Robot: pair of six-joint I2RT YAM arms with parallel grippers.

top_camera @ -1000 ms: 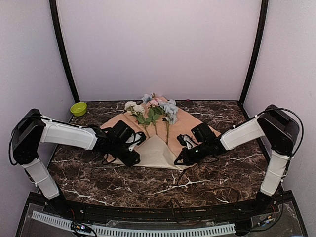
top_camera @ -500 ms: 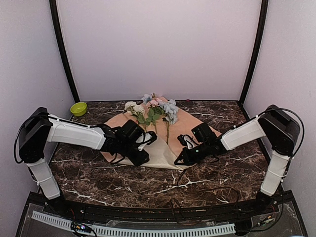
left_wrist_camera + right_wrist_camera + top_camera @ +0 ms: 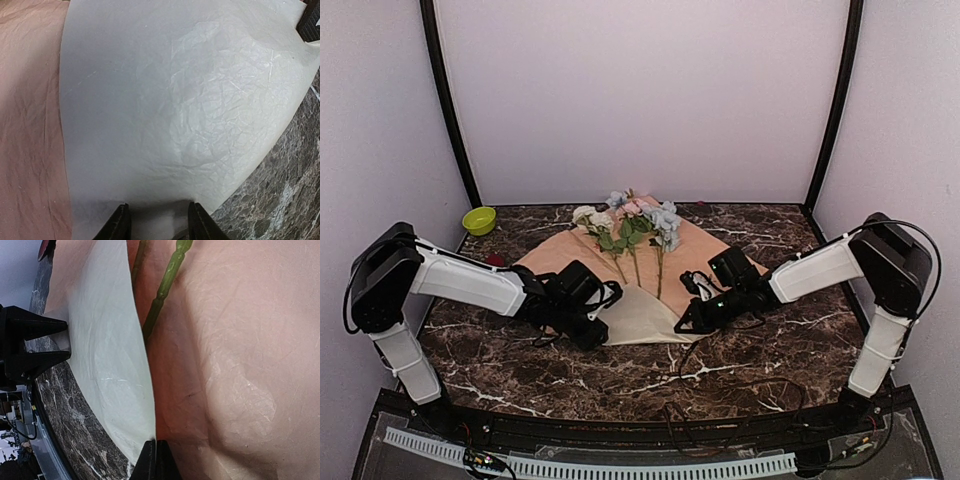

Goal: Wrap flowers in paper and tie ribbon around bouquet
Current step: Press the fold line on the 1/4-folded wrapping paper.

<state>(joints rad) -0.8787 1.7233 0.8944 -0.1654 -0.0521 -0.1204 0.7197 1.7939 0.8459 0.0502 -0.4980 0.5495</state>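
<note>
- The paper (image 3: 560, 252) lay on the bench (image 3: 620, 378) with its peach face up. Its near corner was turned over as a beige flap (image 3: 645, 312).
- The flowers (image 3: 635, 225) lay on the paper, heads toward the far side and stems running down to the flap.
- My right gripper (image 3: 155, 446) was pinched together on the paper at the flap's right end, just where beige met peach. A green stem (image 3: 165, 287) lay close beside that crease.
- My left gripper (image 3: 159, 206) stood with its jaws apart, astride the flap's near left edge. As far as I could judge, it was not biting on the sheet.
- I read the step in hand as getting a second hold, so that the paper could be folded over the stems.
- To do that well, I needed one finger to slide under the edge rather than shove it ahead. The sheet looked thin and crinkled, so I expected it to buckle under a push.
- I judged it best to close only once the edge sat well in between the fingers, because a hold on the very rim would likely slip.
- The right pinch needed to act as an anchor only. Any pull there could drag the paper and roll the stems off line.
- The fold should travel low and across, since a high lift could tip the flowers off the sheet.
- What looked like the ribbon, a small red item, lay near the green bowl, so I took the tying as not begun.
</note>
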